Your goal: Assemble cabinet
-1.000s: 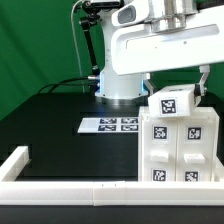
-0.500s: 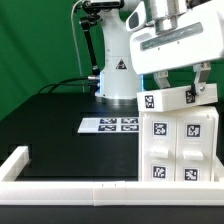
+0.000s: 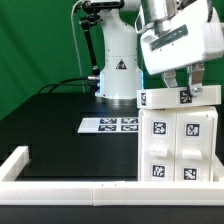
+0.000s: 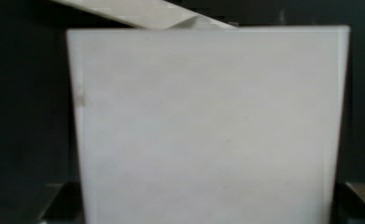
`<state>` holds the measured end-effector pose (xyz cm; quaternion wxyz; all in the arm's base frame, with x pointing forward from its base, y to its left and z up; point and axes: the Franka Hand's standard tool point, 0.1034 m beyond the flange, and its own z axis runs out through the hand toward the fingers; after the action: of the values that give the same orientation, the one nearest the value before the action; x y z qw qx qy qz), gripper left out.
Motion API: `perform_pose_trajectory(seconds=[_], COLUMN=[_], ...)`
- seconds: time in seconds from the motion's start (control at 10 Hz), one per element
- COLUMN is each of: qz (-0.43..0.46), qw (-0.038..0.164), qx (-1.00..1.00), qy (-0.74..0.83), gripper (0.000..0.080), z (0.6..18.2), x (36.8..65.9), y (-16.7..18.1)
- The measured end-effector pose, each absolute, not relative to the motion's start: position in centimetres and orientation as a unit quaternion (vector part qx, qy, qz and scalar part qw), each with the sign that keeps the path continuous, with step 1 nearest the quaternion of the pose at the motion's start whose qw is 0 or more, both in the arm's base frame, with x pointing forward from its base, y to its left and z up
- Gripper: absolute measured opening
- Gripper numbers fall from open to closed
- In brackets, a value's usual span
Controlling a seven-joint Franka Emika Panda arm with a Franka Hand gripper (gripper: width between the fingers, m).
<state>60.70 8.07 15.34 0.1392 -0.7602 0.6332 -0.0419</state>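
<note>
The white cabinet shell stands at the exterior view's right, with square black-and-white tags on its front. My gripper is right above it, shut on a flat white tagged block. The block lies nearly level along the shell's top edge; I cannot tell whether it touches. In the wrist view the block's plain white face fills most of the frame. A dark fingertip shows at each lower corner, and my gripper spans the block.
The marker board lies flat on the black table, left of the shell. A long low white border rail runs along the front edge and turns up the left side. The arm's white base stands behind.
The gripper has turned and moved to the exterior view's right with the block. The block went from a square tag face towards the camera to lying flat and wide over the shell's top.
</note>
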Motion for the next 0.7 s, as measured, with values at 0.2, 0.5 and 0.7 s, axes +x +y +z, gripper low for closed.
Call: perform_pose_trajectory(seconds=[0.2, 0.5, 0.7], qz=[-0.028, -0.014, -0.015], qw=[0.145, 0.152, 0.152], qx=[-0.708, -0.663, -0.668], qy=[0.690, 0.733, 0.728], gripper=[0.0561, 0.0561, 0.0686], z=[15.32, 15.23, 15.29], x=[60.68, 60.77, 60.78], y=[8.05, 7.95, 8.06])
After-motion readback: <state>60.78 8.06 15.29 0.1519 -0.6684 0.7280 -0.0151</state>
